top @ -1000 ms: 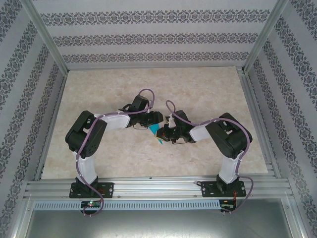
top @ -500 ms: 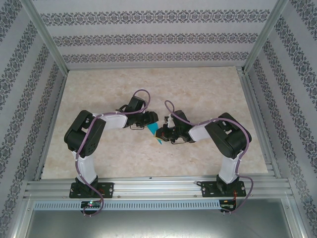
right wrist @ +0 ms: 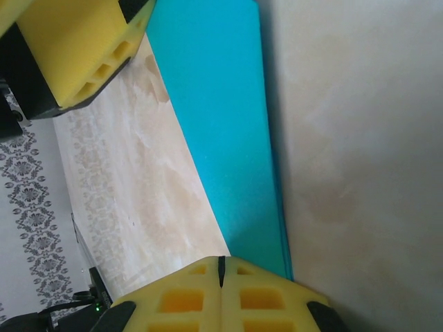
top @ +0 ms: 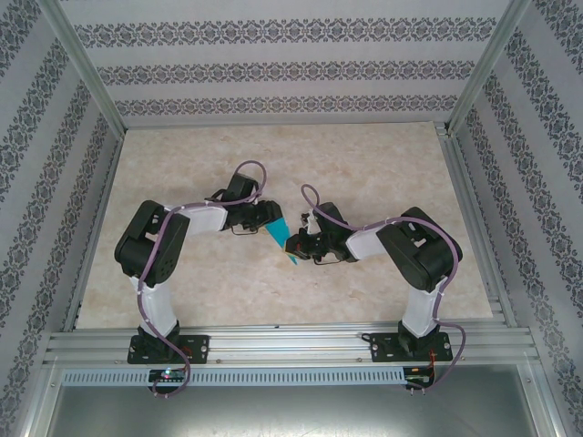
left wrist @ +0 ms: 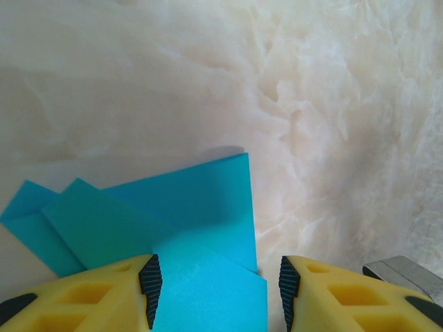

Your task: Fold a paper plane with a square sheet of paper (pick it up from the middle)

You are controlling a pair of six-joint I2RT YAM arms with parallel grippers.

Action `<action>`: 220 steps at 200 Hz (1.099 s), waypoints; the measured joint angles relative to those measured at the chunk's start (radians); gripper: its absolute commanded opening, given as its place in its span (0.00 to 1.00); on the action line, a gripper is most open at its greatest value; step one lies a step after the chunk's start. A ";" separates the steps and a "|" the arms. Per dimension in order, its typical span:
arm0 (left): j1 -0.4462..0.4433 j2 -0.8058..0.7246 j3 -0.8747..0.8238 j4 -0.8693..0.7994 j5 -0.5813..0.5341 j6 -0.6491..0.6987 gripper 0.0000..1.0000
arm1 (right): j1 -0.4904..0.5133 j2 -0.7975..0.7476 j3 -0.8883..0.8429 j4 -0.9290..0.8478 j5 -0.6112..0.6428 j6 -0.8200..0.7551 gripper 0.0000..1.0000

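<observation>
The left gripper has its two yellow fingers spread wide. The blue paper plane lies in the gap between them. The right gripper has its fingers pressed tight together. The long blue edge runs right into them, so I think it is pinching the end of the paper.

From above, the paper sits near the middle of the table, just between the two grippers. It is low over the table top, but I cannot tell if it touches.

The paper looks very light, thin and bendy. Where it is folded, the layers stack up and it should be a bit stiffer. It could slip, crumple or tear if pulled hard. The best place to hold looks like the folded middle, with a soft squeeze and no tugging.
</observation>
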 measured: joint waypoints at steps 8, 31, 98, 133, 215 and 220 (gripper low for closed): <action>0.010 0.001 0.000 0.000 0.008 0.000 0.53 | 0.001 0.000 0.000 0.000 0.002 -0.002 0.00; 0.042 0.008 0.011 -0.010 0.026 0.001 0.53 | 0.003 0.000 0.002 -0.001 0.004 -0.003 0.00; 0.109 0.027 0.077 -0.094 -0.014 0.027 0.54 | 0.005 0.001 0.015 -0.025 0.004 -0.010 0.00; 0.130 0.010 0.092 -0.136 -0.035 0.038 0.53 | 0.005 0.001 0.018 -0.031 0.004 -0.011 0.00; -0.040 -0.162 0.040 -0.081 0.108 0.049 0.38 | 0.007 0.001 0.019 -0.031 0.004 -0.010 0.00; -0.058 -0.156 0.038 -0.076 0.117 0.050 0.39 | 0.008 0.001 0.019 -0.031 0.005 -0.010 0.00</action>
